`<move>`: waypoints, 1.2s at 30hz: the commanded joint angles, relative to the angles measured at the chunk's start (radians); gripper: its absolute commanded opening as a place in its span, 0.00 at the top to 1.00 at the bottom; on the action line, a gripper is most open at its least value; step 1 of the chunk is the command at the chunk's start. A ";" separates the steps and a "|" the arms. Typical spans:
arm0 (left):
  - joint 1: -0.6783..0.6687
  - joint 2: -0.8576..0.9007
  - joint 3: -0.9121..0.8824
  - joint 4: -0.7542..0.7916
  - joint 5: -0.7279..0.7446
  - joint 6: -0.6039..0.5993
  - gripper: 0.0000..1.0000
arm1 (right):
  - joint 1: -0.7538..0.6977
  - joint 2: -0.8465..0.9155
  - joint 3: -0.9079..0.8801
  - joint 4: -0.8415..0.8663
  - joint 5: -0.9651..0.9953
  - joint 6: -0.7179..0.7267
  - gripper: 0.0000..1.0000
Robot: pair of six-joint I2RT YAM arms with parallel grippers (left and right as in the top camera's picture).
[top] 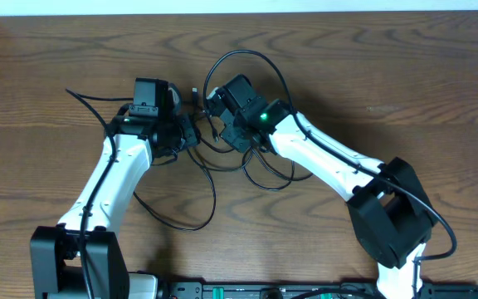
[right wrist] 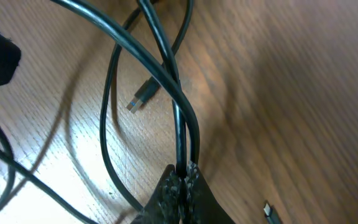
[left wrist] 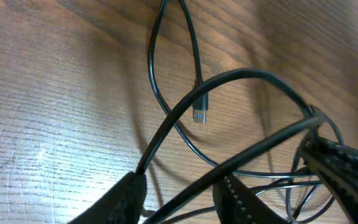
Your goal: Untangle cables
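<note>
Black cable (right wrist: 179, 124), looped near the middle of the table (top: 405, 66), is pinched in the closed right gripper (right wrist: 184, 175); the left gripper (left wrist: 182, 190), fingers apart around strands, should clamp one before pulling slowly.

We logged a table (top: 438, 75) of brown wood with dark grain streaks | light glared off its surface in both wrist views | we saw a pale strip (top: 222, 7) running along its far edge | we noted a dark bar (top: 191, 290) at its near edge, carrying small green parts (top: 218, 291)
</note>
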 commanded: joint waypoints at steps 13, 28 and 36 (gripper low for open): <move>0.002 0.006 -0.001 0.013 -0.012 0.026 0.92 | -0.008 -0.066 0.006 -0.013 -0.006 0.011 0.99; 0.125 -0.067 0.000 -0.039 -0.014 0.035 0.92 | -0.243 -0.154 0.006 -0.083 0.036 0.264 0.99; 0.134 -0.067 0.000 -0.079 -0.014 0.035 0.92 | -0.469 -0.254 0.006 -0.167 0.061 0.414 0.99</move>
